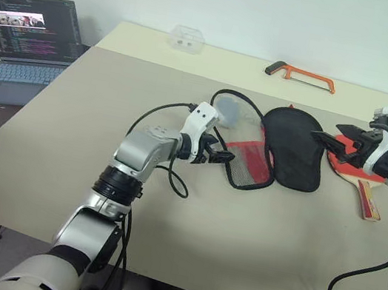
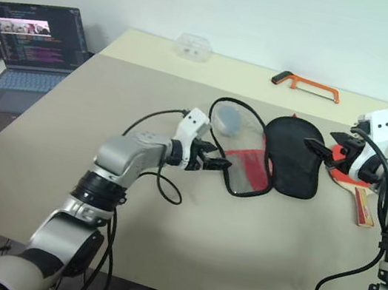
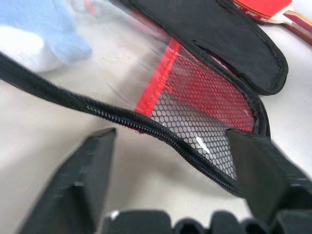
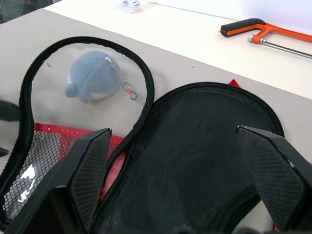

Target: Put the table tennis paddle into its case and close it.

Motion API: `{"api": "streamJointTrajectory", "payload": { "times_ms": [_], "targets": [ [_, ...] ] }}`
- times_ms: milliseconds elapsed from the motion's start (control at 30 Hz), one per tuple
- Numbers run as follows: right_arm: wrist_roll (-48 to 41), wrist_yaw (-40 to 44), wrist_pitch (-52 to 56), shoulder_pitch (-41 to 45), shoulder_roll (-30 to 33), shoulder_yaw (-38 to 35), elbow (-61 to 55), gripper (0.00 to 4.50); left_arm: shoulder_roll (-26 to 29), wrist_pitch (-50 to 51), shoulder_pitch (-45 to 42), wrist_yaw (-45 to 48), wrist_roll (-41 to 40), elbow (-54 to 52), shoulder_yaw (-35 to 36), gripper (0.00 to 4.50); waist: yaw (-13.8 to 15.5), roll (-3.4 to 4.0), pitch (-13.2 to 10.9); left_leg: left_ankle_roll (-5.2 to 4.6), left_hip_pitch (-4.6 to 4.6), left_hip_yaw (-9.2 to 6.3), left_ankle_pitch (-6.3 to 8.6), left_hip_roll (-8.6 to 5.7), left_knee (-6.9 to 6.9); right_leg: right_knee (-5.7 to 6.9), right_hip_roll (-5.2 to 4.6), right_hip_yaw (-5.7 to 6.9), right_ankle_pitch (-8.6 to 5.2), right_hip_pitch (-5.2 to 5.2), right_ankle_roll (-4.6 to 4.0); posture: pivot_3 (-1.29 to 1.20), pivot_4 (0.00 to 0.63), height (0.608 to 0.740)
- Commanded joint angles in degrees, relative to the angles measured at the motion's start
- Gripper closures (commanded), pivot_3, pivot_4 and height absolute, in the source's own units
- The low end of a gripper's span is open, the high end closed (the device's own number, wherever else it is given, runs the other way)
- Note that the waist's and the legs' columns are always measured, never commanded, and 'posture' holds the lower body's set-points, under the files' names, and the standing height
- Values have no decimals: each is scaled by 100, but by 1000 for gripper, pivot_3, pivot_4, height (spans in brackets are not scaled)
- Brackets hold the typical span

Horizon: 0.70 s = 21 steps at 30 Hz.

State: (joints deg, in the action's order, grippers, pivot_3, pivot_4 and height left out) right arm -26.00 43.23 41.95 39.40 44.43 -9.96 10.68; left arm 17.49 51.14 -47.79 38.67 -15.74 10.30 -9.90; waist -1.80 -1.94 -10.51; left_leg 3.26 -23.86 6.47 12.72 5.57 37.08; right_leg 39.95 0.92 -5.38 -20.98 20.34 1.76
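Left pincer (image 1: 221,154) near mid-desk, fingers apart, gripping nothing, tips just at the zipped rim of the case (image 1: 267,154). In the left wrist view the zip edge runs between the two black fingers (image 3: 83,180) without being clamped; whether a finger touches the rim cannot be told. Judged placed there to hold the near flap flat or steady the rim while the paddle goes in.

Case spread open like a book in the middle of the desk: red half with black mesh pocket on the robot's left, black fabric half on its right, joined along the middle. Lying open this way, both halves flat, interior exposed; ready to receive the bat.

Right pincer (image 2: 319,149) toward the right edge of the desk, spread wide and empty, hovering above the right rim of the black half and pointing across it. Table tennis paddle (image 1: 366,177) on the desk right beside the case, under and behind the right hand, red face partly hidden by the pincer, striped handle pointing to the near edge. Not yet in the case; zip not closed.

Small blue-grey plush charm (image 4: 93,78) on a chain seen through the clear upper part of the red half. Orange hacksaw (image 1: 302,75) near the far edge, well apart. Laptop (image 1: 25,36) off the left edge.
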Motion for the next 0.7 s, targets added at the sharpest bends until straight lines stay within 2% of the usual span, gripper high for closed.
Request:
{"api": "streamJointTrajectory", "payload": {
  "times_ms": [33,167,267,333,467,533,700],
  "targets": [
    [-108,151,60,0,114,-118,-326,0,348,337,122,222,-295,-767,268,661,-7,0,0,0,0,1,0,1,0,0,0,-1,0,1,0,0,150,740],
    [-100,217,148,-62,168,-167,-425,0,697,946,471,368,-720,-1543,459,661,-7,1,0,1,0,0,0,5,-2,0,0,-1,0,2,0,0,150,740],
    [-64,203,170,-47,182,-181,-405,0,714,1515,771,301,-1125,-2109,658,661,-3,1,0,0,0,-2,0,9,1,1,-3,-1,0,0,0,0,150,740],
    [-52,186,175,-34,176,-182,-395,0,473,1868,962,59,-1347,-2350,841,661,-2,1,0,0,1,-4,0,9,3,1,-6,0,0,-2,0,0,150,740],
    [-48,154,191,-15,136,-171,-413,0,-490,2041,1110,-982,-1229,-2232,1197,661,24,0,0,-3,0,-14,-2,2,12,2,-6,9,0,-11,1,0,150,740],
    [-56,145,210,-14,130,-175,-437,0,-877,1920,1144,-1414,-1062,-2012,1206,661,21,1,0,-3,0,-14,-2,-4,13,2,-6,8,1,-13,2,0,150,740],
    [-62,143,237,-52,166,-206,-489,0,-1396,1393,992,-2134,-682,-1380,1171,661,-6,1,1,-3,2,-10,-2,-5,6,0,-2,2,1,-10,2,0,150,740]
  ]
}}
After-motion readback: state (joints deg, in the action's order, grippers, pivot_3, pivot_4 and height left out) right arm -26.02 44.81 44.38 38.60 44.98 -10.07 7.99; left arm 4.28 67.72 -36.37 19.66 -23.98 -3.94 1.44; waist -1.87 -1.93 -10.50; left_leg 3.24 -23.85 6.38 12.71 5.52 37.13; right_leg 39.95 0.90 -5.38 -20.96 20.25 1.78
